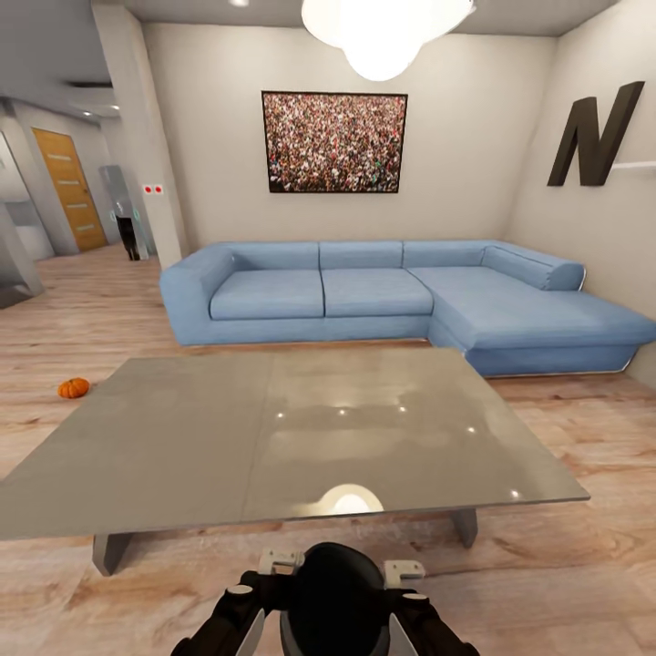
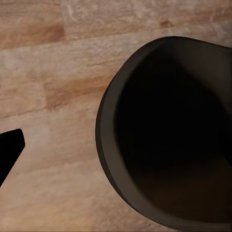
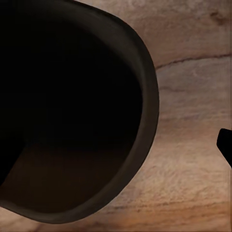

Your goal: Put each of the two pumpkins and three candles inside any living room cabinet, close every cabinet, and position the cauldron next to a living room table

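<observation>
**Robot faces the low grey surface; one pumpkin lies on the floor at far left**

From the head camera, a wide, glossy grey surface [image 1: 273, 437] stands just ahead of the robot, bare, with ceiling lights mirrored in it. Beyond it a blue corner sofa [image 1: 401, 296] runs along the far wall, under a framed picture of a crowd [image 1: 334, 141]. A big dark letter N [image 1: 594, 135] hangs on the right wall. To the left of the surface, near its far left corner and apart from it, a small orange pumpkin [image 1: 74, 388] sits on the light plank floor [image 1: 565, 565]. Further left and farther away, a hallway leads to an orange-brown door [image 1: 71, 189].

At the near edge of that view, the dark rounded cauldron and both arms holding it show, tucked low.

The wrist cameras give what the head camera lacks: each looks down at the plank floor beside the large dark rounded cauldron. In each, only a black tip of the claw pokes in at the edge, so how far the left claw [image 2: 9, 145] or right claw [image 3: 225, 147] is open cannot be told; the cauldron's rim is between the fingers of each.
</observation>
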You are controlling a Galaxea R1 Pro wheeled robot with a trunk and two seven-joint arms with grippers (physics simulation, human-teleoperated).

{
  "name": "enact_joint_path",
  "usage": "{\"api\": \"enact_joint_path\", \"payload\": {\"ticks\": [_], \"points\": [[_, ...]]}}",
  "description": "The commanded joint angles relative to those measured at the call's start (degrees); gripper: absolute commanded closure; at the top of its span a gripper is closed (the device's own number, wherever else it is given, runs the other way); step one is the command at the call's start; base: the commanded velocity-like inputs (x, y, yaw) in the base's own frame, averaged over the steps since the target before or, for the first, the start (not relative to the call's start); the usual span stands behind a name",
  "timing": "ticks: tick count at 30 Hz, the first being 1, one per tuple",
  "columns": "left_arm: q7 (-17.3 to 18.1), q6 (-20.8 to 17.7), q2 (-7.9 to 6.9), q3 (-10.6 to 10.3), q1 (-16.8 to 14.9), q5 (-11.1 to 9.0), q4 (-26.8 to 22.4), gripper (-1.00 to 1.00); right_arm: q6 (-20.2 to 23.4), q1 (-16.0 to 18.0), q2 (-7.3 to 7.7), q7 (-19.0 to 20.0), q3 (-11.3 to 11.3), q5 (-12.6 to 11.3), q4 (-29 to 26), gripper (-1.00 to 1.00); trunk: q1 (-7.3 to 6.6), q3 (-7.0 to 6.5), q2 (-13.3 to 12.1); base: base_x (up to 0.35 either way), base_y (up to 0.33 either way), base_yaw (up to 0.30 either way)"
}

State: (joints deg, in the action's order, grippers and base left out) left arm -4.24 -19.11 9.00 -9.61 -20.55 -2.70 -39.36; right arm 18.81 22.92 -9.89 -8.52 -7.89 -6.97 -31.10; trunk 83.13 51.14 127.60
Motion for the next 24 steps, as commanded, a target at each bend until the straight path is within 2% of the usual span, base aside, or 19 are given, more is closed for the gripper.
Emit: {"api": "enact_joint_path", "payload": {"ticks": [1,9,13,14,18,21,24], "points": [[-0.4,-0.6,-0.03,-0.2,0.0,-0.3,-0.1,-1.0,0.3,0.0,0.08,-0.5,-0.3,-0.6,-0.1,-1.0,-0.24,-0.13,-0.4,0.0,0.0,0.0],[-0.4,-1.8,0.0,-0.1,0.0,-0.3,-0.1,-1.0,0.3,0.0,0.13,-0.5,-0.2,-0.6,-0.1,-1.0,-1.99,-1.56,-3.6,0.0,0.0,0.0],[-0.5,-6.3,0.07,0.0,0.0,-0.9,-0.7,-1.0,0.4,0.0,0.13,-0.5,-0.2,-0.6,-0.1,-1.0,-2.87,-2.28,-5.2,0.0,0.0,0.0],[-0.5,-7.5,0.05,0.1,0.0,-1.9,-1.1,-1.0,0.5,0.0,0.13,-0.5,-0.2,-0.6,-0.1,-1.0,-2.87,-2.28,-5.2,0.0,0.0,0.0],[-0.5,-11.5,-0.4,-0.2,0.0,-8.2,-3.8,-1.0,2.2,0.0,0.14,-0.5,-0.1,-0.8,-0.1,-1.0,-2.87,-2.28,-5.2,0.0,0.0,0.0],[-0.5,-12.3,-0.52,-0.4,0.0,-10.0,-4.6,-1.0,2.6,0.0,0.13,-0.5,-0.1,-0.8,-0.1,-1.0,-2.87,-2.28,-5.2,-0.01,0.0,0.0],[-0.7,-12.5,-0.55,-0.4,0.0,-10.5,-4.9,-1.0,2.7,0.0,0.12,-0.5,-0.2,-0.8,-0.1,-1.0,-2.87,-2.28,-5.2,-0.155,0.0,0.0]]}}
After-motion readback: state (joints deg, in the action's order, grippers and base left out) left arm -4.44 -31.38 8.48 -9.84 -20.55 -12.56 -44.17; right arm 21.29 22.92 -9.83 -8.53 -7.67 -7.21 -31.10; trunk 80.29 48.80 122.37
